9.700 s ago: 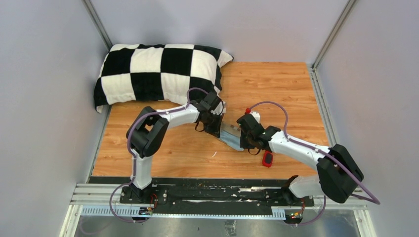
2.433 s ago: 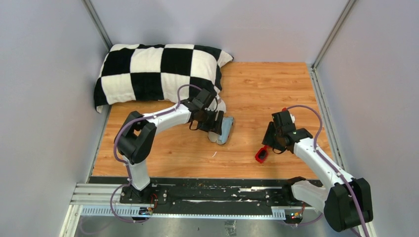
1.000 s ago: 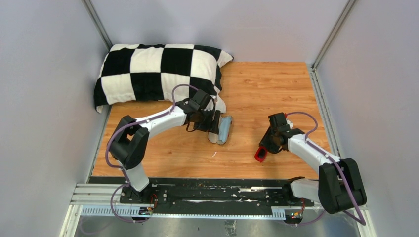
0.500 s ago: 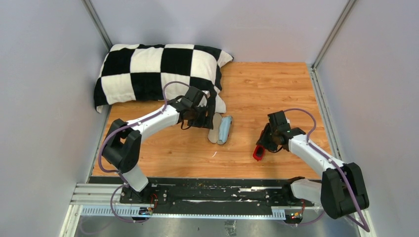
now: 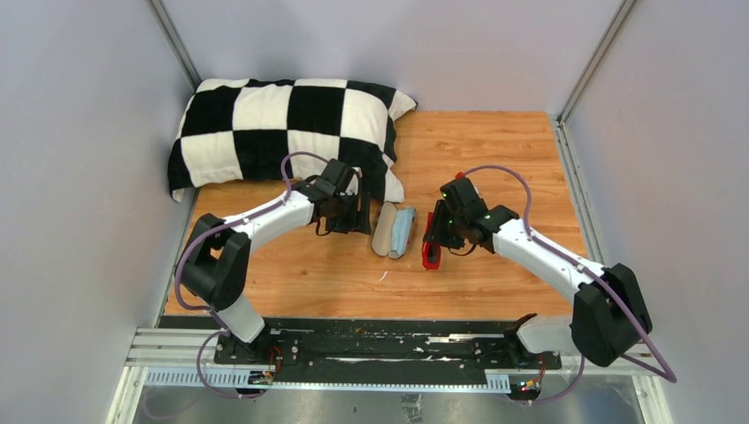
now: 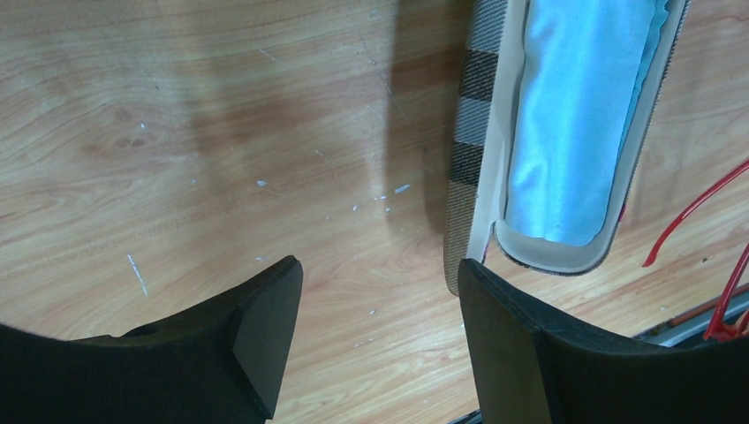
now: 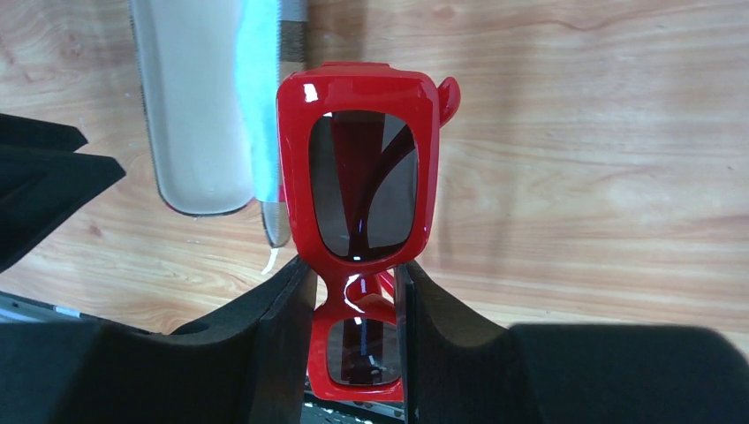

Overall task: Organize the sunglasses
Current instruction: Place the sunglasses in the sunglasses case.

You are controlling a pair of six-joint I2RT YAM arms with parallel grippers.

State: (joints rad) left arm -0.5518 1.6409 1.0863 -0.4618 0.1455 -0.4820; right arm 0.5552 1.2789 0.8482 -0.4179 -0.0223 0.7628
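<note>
The red sunglasses (image 7: pixel 360 181) with dark lenses hang folded in my right gripper (image 7: pixel 355 287), which is shut on the bridge between the lenses. From above, the sunglasses (image 5: pixel 431 251) hang just right of the open grey plaid case (image 5: pixel 383 230), whose right half holds a light blue cloth (image 5: pixel 403 231). The right wrist view has the case (image 7: pixel 190 106) up and to the left of the sunglasses. My left gripper (image 5: pixel 351 215) stands open just left of the case. In its wrist view the case (image 6: pixel 477 150) with the cloth (image 6: pixel 574 115) lies beyond the right finger, and only bare wood sits between the jaws.
A black-and-white checkered pillow (image 5: pixel 283 128) fills the back left of the wooden table (image 5: pixel 495 159), its corner close behind my left wrist. Grey walls close in both sides. A black rail (image 5: pixel 380 340) runs along the near edge.
My right gripper has carried the sunglasses left and away from me, up beside the case. My left gripper has let go of the case and drawn back to the left, leaving it open.
</note>
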